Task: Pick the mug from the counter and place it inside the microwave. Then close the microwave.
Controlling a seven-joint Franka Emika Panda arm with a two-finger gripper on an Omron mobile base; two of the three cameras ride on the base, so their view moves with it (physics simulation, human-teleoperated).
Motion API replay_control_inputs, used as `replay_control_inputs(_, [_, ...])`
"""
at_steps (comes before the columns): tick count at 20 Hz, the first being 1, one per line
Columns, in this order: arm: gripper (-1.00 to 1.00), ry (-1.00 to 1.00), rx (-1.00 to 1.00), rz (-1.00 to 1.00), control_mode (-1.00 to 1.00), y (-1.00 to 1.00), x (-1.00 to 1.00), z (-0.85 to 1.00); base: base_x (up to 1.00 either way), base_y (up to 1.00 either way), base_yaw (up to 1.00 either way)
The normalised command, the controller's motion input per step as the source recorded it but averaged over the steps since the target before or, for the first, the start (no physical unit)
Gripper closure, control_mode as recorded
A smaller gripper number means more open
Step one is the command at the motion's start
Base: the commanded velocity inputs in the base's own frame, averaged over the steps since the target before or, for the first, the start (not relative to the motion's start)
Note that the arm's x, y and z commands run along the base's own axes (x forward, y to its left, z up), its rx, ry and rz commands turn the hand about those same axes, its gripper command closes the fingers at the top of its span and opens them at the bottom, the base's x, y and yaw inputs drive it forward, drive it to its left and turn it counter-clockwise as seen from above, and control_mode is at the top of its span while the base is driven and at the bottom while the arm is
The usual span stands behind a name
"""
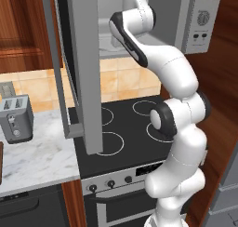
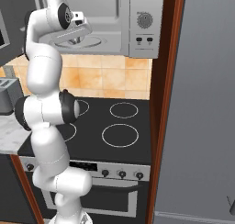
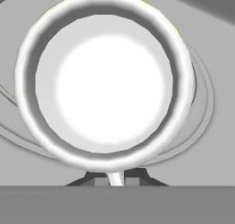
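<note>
One mug (image 3: 104, 81) sits directly under the gripper (image 3: 115, 178), over the round plate inside the open microwave (image 2: 137, 30). It looks light, rigid, glossy and breakable, best held across the rim wall. The gripper seems clamped on the handle.

I find nothing I can read. The microwave (image 2: 145, 21) has a small dark display at the top of its side panel, but whatever it shows is too blurred for me to make out, and the dial and two buttons below it carry no marks I can tell. The oven's (image 2: 110, 172) front strip with its knobs is likewise bare of any legible letters or numbers.
</note>
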Motion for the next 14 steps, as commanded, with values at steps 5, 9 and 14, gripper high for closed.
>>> replay_control_inputs(5, [-1.0,0.0,0.0,0.0,-1.0,0.0,0.0,0.0,0.0,0.0,0.0])
replay_control_inputs(9, [-1.0,0.0,0.0,0.0,-1.0,0.0,0.0,0.0,0.0,0.0,0.0])
replay_control_inputs(14, [-1.0,0.0,0.0,0.0,-1.0,0.0,0.0,0.0,0.0,0.0,0.0])
